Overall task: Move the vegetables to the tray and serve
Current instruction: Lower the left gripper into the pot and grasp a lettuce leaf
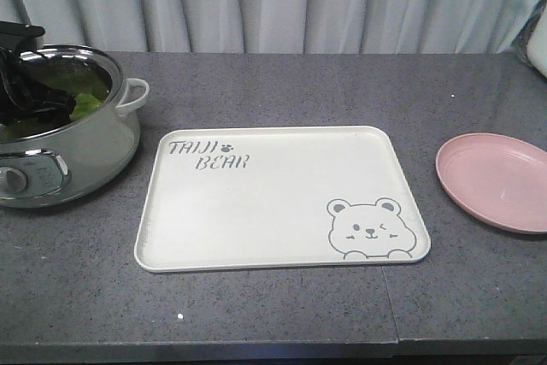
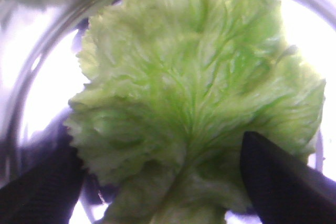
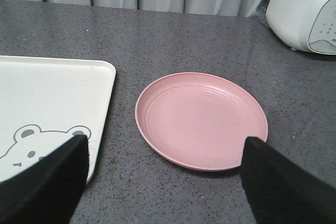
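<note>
- The vegetables (image 2: 194, 93) are crinkly green lettuce leaves lying inside the steel pot (image 1: 94, 147) at the far left of the desk (image 1: 282, 91). None is on the tray (image 1: 256, 211) yet.
- In the left wrist view one broad leaf fills the pot's bowl. Its frilled edge points away from the camera and its pale rib runs down toward it.
- The left fingers (image 2: 278, 177) are spread wide, one on each side of the rib end, and are pinching nothing. I cannot tell whether they touch the leaf.
- The right fingers (image 3: 283, 182) are also spread and empty, hovering near the pink plate (image 3: 202, 119) to the right of the tray.
- Handling, as I judge it: the leaf is very light, thin and limp, so it will droop and fold when lifted. It may also cling to the pot wall or to another leaf below.
- It looks glossy, so it may be damp and slip out of a shallow pinch.
- The frilled margin would tear or crush easily, so it is a poor place to grip.
- The best hold is probably the thick rib near the stem end, the stiffest part, which already lies between the left fingers.
- A firm but gentle pinch there should let the blade hang free and clear the pot rim on the way right to the tray.
</note>
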